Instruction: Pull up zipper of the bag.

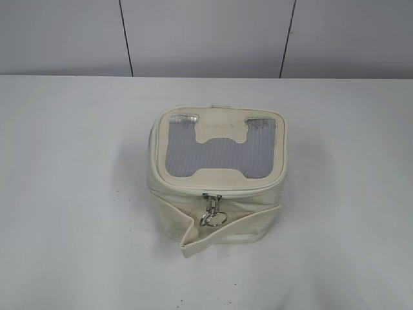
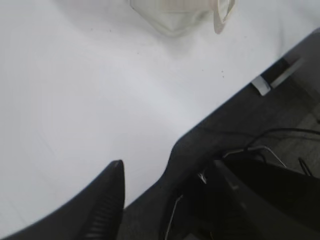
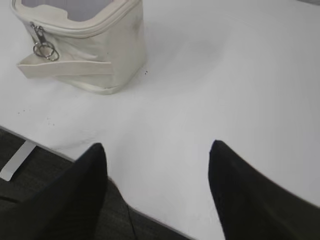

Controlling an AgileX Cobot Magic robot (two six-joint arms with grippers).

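Note:
A cream bag with a grey see-through top panel stands in the middle of the white table. Its metal zipper pull with a ring hangs on the front, above a loose cream flap. Neither gripper shows in the exterior view. In the left wrist view my left gripper is open and empty over the table's edge, with a corner of the bag far ahead. In the right wrist view my right gripper is open and empty near the table's edge. The bag and its zipper pull are ahead at upper left.
The white table spreads all round the bag. Its near edge runs under both grippers, with dark floor and cables beyond it. A grey panelled wall stands behind the table.

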